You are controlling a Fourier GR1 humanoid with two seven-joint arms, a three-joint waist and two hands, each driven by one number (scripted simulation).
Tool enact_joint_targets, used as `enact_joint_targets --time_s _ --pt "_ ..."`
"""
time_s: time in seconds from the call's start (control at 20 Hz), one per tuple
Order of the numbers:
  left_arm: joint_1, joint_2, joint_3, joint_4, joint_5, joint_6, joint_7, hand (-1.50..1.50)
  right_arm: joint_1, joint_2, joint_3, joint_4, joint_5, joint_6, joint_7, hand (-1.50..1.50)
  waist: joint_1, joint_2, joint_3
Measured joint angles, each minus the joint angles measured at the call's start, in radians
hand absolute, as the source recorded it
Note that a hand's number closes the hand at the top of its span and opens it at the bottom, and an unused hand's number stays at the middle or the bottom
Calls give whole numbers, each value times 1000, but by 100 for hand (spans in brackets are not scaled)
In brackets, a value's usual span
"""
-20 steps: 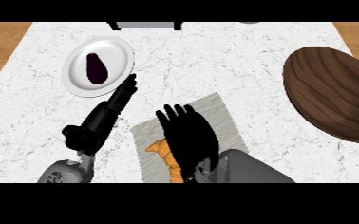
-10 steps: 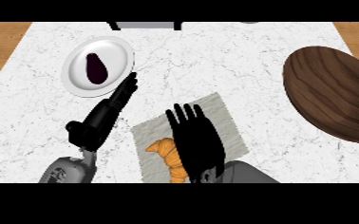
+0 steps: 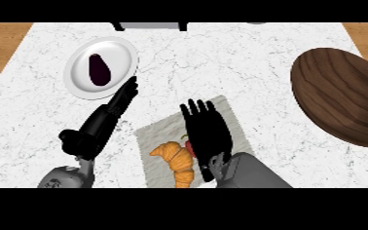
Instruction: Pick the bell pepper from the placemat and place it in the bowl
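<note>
Only a small red sliver of the bell pepper (image 3: 188, 146) shows, at the left edge of my right hand (image 3: 207, 132). That hand lies over it on the grey placemat (image 3: 159, 134), open, with its fingers straight and pointing away from me. The rest of the pepper is hidden under the palm. The dark wooden bowl (image 3: 332, 93) sits at the counter's right edge, well apart from the hand. My left hand (image 3: 108, 118) is open to the left of the placemat, fingers stretched toward the white plate.
An orange croissant (image 3: 176, 158) lies on the placemat's near part, just left of my right wrist. A white plate (image 3: 78, 80) with a dark purple eggplant (image 3: 98, 69) stands at the back left. A grey object (image 3: 149, 26) sits at the counter's far edge.
My right hand has shifted slightly to the right over the placemat, showing more of the croissant and a red edge of the pepper. The left hand has barely moved.
</note>
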Motion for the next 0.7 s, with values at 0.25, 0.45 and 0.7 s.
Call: enact_joint_targets --time_s 0.25,0.45,0.7 --pt "-4 -21 16 6 -22 -12 3 0 18 27 -44 68 61 -23 -80 -150 -1 0 0" --pt "-7 -41 23 10 -34 -19 9 0 23 51 -65 123 91 -58 -143 150 -1 0 0" --pt "5 -39 36 0 -39 -41 2 0 5 46 -82 158 140 -113 -262 150 0 0 0"
